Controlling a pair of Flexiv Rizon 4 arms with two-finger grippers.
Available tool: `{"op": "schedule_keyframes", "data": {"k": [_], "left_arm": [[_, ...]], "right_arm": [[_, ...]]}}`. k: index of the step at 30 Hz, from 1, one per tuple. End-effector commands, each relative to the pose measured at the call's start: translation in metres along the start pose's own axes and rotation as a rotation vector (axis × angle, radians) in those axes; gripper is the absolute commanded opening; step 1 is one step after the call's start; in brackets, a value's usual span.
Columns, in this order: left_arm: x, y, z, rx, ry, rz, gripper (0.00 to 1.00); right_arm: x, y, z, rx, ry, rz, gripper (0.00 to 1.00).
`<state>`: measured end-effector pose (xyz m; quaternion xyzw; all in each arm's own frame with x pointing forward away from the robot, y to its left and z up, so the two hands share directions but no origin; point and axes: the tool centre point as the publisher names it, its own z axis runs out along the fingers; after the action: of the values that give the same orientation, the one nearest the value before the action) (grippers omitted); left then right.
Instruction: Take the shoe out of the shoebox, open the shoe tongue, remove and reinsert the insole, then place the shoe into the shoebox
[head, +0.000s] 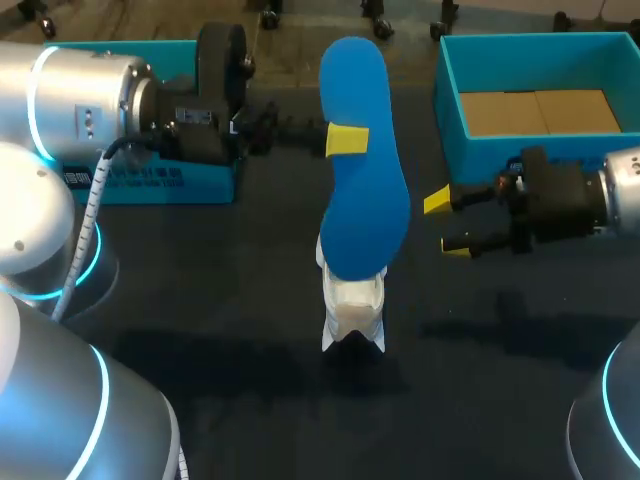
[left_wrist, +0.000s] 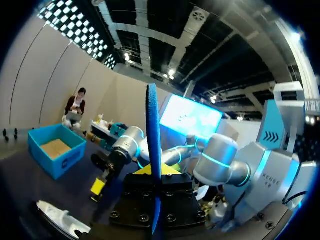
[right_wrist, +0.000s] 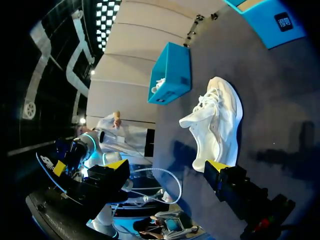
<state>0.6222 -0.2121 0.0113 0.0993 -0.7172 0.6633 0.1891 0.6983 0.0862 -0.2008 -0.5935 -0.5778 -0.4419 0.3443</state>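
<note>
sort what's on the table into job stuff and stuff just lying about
Job: blue foam insole, pinched in the left gripper; white lace-up shoe; open teal shoebox.
Lying about, probably: second teal box, far left.

You have at least two shoes, one insole (head: 362, 170) and two teal boxes: left box (head: 170, 182) on the tabletop's (head: 230, 300) far-left edge, right box (head: 500, 152) in its far-right corner.

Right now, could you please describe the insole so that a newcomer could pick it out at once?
On the dark table, between the left teal box and the right teal box, lies a white shoe. Over it the left tool holds the insole. It is the only flat, bright blue, foot-shaped sheet.
</note>
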Motion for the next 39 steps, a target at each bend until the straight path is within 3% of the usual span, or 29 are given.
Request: {"op": "schedule_keyframes", "data": {"k": [1,10,11,26,33,39], "left_arm": [[-0.016,-0.007,0.0,-0.069,-0.008,0.258,0.0],[-0.038,-0.002,0.001,-0.047,0.026,0.741,0.0],[-0.034,-0.002,0.001,-0.043,0.011,0.666,0.0],[-0.034,-0.002,0.001,-0.043,0.011,0.666,0.0],[-0.034,0.004,-0.003,-0.078,-0.157,1.067,0.0],[-0.045,0.014,-0.005,-0.094,-0.206,1.289,0.0]], "right_arm": [[0.0,-0.001,0.001,-0.002,-0.003,0.001,1.0],[0.0,-0.001,0.001,-0.002,-0.003,0.001,1.0],[0.0,-0.001,0.001,-0.002,-0.003,0.001,1.0],[0.0,-0.001,0.001,-0.002,-0.003,0.001,1.0],[0.0,-0.001,0.001,-0.002,-0.003,0.001,1.0],[0.0,-0.001,0.001,-0.002,-0.003,0.001,1.0]]}}
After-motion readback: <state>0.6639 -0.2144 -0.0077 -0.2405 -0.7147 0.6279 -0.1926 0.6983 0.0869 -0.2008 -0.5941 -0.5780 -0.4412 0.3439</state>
